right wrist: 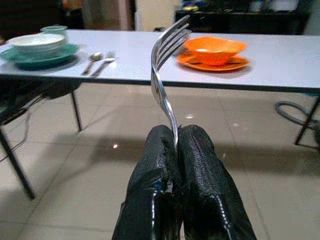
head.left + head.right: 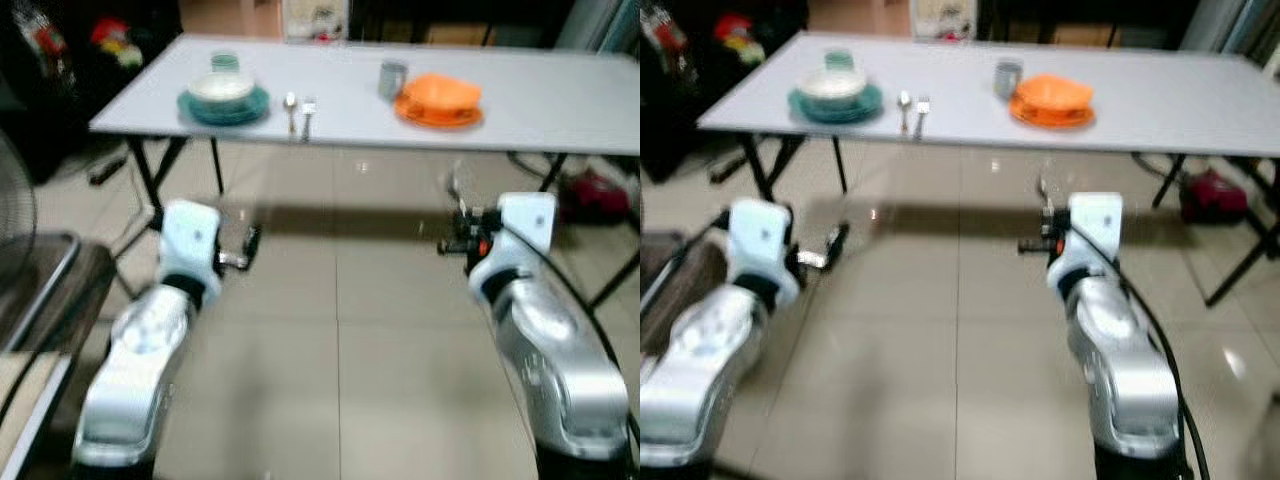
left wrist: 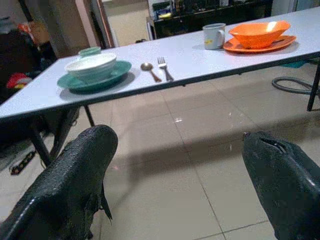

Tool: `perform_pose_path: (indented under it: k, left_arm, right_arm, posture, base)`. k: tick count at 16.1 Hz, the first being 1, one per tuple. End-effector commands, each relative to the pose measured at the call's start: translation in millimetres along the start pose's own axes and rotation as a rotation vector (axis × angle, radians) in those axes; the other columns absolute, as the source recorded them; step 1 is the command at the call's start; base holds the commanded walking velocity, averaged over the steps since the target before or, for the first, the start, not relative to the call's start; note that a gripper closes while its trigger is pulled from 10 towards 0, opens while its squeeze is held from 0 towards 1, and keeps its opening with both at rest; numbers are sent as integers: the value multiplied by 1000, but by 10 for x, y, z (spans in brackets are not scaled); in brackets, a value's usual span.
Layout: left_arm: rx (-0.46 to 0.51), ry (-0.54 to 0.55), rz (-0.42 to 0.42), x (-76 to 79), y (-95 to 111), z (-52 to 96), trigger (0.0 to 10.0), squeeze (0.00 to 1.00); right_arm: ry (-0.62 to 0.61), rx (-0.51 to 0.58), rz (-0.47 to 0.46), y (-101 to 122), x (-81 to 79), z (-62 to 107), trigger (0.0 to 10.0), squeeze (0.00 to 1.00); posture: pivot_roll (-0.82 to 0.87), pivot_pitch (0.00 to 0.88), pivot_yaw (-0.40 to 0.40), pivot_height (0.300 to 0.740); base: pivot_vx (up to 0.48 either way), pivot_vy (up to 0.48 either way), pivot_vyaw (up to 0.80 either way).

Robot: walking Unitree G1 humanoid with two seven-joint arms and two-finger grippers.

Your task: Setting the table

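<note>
Pinched between your right gripper's [image 1: 176,150] closed fingers, the fork [image 1: 165,65] awaits delivery beside the orange plate [image 2: 437,112] at one o'clock, left gripper [image 3: 180,165] open, empty.

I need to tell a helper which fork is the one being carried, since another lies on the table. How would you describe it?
Start at the right gripper, out over the tiled floor short of the white table. Shut between its two black fingers, a silver fork stands with tines up. The other fork lies flat on the table beside a spoon.

The fork [image 1: 165,75] handle is hidden between the right tool [image 1: 177,137] fingers.
</note>
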State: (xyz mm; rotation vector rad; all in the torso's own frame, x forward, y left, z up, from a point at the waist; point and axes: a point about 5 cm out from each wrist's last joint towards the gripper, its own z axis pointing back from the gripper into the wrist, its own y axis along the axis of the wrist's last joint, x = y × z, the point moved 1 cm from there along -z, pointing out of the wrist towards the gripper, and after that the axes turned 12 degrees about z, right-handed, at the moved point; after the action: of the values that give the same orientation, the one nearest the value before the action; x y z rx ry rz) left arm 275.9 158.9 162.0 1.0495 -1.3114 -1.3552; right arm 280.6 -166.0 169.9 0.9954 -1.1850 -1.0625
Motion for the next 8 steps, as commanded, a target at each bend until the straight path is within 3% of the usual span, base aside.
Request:
perform_pose_path:
  k: [1,8]
  left_arm:
    - [6,-30,6,84,0,-8,10000,0]
    - [31,-53,19,178,10,-47,10000,0]
  right_arm:
    - [-50,1,-2,-15,122,17,10000,0]
    - [-56,12,32,-2,186,50,10000,0]
  posture:
    - [107,0,-4,740]
    - [83,0,-17,740]
  base:
    - [266,0,0]
    - [271,0,0]
